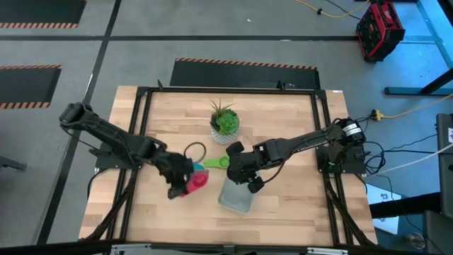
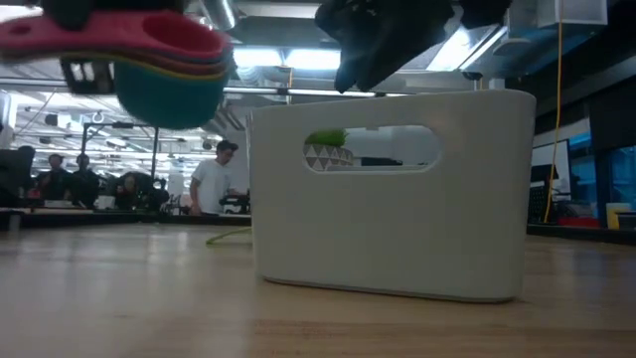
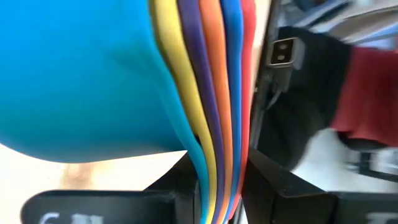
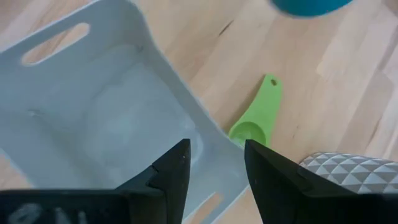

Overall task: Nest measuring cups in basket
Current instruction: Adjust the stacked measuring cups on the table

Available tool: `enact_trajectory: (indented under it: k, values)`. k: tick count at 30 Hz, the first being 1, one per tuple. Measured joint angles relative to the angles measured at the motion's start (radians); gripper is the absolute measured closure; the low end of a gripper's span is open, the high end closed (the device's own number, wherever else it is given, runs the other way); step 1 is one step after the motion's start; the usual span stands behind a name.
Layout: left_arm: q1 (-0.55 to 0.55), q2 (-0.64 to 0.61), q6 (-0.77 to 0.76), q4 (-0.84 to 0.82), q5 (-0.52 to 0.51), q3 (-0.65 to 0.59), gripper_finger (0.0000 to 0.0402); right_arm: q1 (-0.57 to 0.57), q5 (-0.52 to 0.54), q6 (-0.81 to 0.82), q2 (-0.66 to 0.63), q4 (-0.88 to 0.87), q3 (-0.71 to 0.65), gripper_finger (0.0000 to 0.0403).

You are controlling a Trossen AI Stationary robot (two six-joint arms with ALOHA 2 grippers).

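Observation:
A nested stack of measuring cups (image 1: 196, 180), pink on top and teal at the bottom (image 2: 169, 94), is in my shut left gripper (image 1: 177, 178), left of the basket. In the low view the stack hangs clear above the table. One green cup (image 1: 218, 163) lies alone on the table beside the far end of the pale grey-blue basket (image 1: 237, 195). The basket (image 2: 393, 194) stands on its base. My right gripper (image 4: 214, 171) is open above the basket's far rim (image 4: 205, 134), near the green cup (image 4: 255, 121), touching nothing. My left gripper pinches the stacked flat handles (image 3: 217, 124) between its two fingers (image 3: 273, 186), the teal, yellow, purple, orange, blue and red layers lying together edge-on. It comes slanting down from the table's left. The stack is lifted clear of the table, bowls opening upward.
A white pot with a green plant (image 1: 225, 122) stands on the table beyond the green cup, and a dark cable loop on my left arm hangs near it. The table's black frame (image 1: 141, 99) runs round the edge. People stand in the room behind (image 2: 211, 179).

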Motion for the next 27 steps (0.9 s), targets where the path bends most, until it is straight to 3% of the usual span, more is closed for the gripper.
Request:
enact_trajectory:
  k: [5, 10, 13, 19, 27]
  values:
    - [0.061, -0.075, -0.109, 0.442, 0.151, -0.265, 0.0333, -0.032, 0.000, -0.001, 0.000, 0.051, 0.000, 0.0247]
    - [0.072, -0.055, -0.260, 0.831, 0.157, -0.449, 0.0333, -0.081, 0.000, 0.001, 0.000, 0.112, 0.000, 0.0247]
    - [0.072, -0.040, -0.293, 0.931, 0.133, -0.503, 0.0333, -0.108, 0.000, 0.001, 0.000, 0.140, 0.000, 0.0247]
    - [0.072, 0.003, -0.254, 0.965, 0.103, -0.509, 0.0333, -0.146, -0.004, 0.005, 0.000, 0.169, 0.000, 0.0247]
    - [0.069, 0.139, -0.228, 1.122, 0.094, -0.509, 0.0333, -0.183, -0.083, 0.044, 0.002, 0.180, -0.002, 0.0247]
